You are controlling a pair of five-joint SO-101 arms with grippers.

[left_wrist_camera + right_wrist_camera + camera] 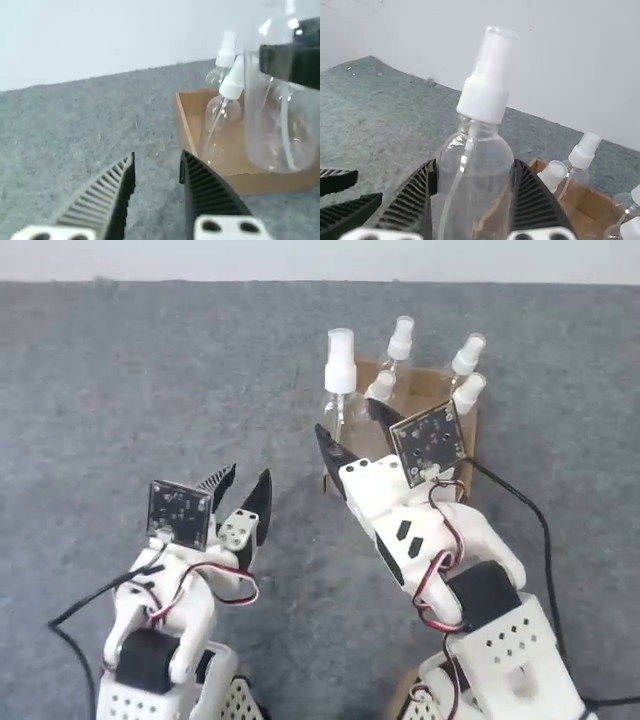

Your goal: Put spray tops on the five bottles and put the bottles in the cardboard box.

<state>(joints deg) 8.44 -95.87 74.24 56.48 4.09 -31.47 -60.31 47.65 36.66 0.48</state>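
The left claw [245, 482] hangs over the grey carpet [120, 370] with its fingers apart, the box [186, 117] lying ahead of it and off to its right. The right claw [474, 169] is clamped on the body of a clear bottle [337, 408], which stands upright between its fingers with a white spray top [487, 85] on, at the box's left side; whether its base rests on the box floor I cannot tell. Beyond that claw and to its right, four more capped bottles [467, 353] stand in the box.
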